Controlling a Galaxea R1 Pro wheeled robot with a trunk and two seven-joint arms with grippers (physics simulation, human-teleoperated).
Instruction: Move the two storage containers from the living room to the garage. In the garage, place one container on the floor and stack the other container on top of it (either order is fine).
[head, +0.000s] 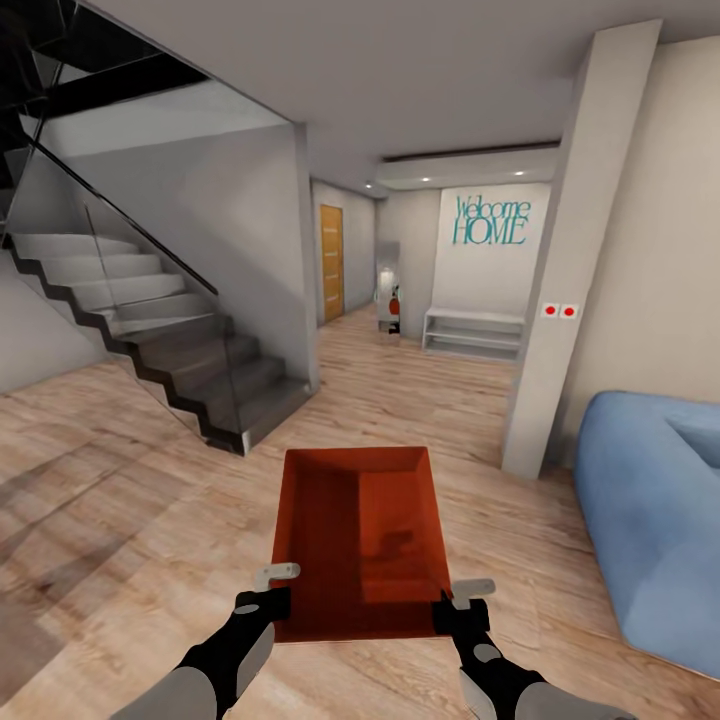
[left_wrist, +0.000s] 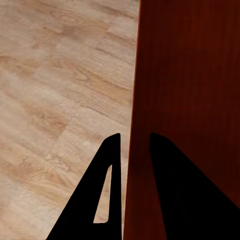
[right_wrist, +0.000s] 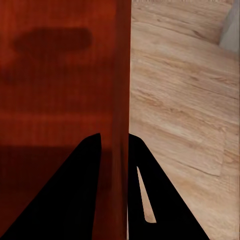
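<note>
Carrying: we hold one storage container (head: 355, 535) off the wood plank floor (head: 120, 480), between both grippers, ahead of us.
Left gripper (head: 268, 592): pinching the container's left wall near its near corner; the wrist view has one finger (left_wrist: 102, 195) outside, one inside the wall.
Container: orange-red, open top up, level, long axis pointing away from us.
Right gripper (head: 468, 602): pinching the right wall (right_wrist: 120, 100) near the near corner, fingers either side.
Left of the grippers: staircase (head: 150, 330).
Ahead: hallway, wooden door (head: 331, 262), "Welcome HOME" wall (head: 490, 222), white bench (head: 473, 333).
Right of the right gripper: pillar (head: 575, 270), blue sofa (head: 655, 520).
</note>
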